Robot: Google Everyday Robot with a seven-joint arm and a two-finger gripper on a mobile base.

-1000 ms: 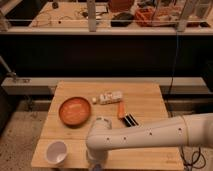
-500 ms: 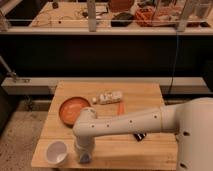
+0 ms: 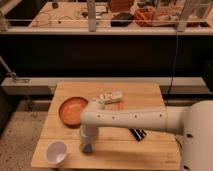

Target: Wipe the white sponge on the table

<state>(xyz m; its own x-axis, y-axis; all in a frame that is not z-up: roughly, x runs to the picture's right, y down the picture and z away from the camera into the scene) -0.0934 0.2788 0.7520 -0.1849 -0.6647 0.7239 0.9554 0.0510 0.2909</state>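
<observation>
One white cup point(image 3: 56, 151) sits nearest to us, at the front left corner of the counter point(image 3: 150, 152). Just beside it, our end effector point(image 3: 87, 145) points down at the wood. A small pale bluish block shows at its tip, touching the counter. We think this is the white sponge point(image 3: 87, 148), and our end effector seems to be grasping it, pressed down on the wood.

So the sponge is picked up and down on the counter. We judge the wiping is under way or just starting; most of the top is left to rub.

Farther back lie a dark thing point(image 3: 138, 133), an orange plate point(image 3: 73, 108), and a lumpy white thing point(image 3: 110, 96).
</observation>
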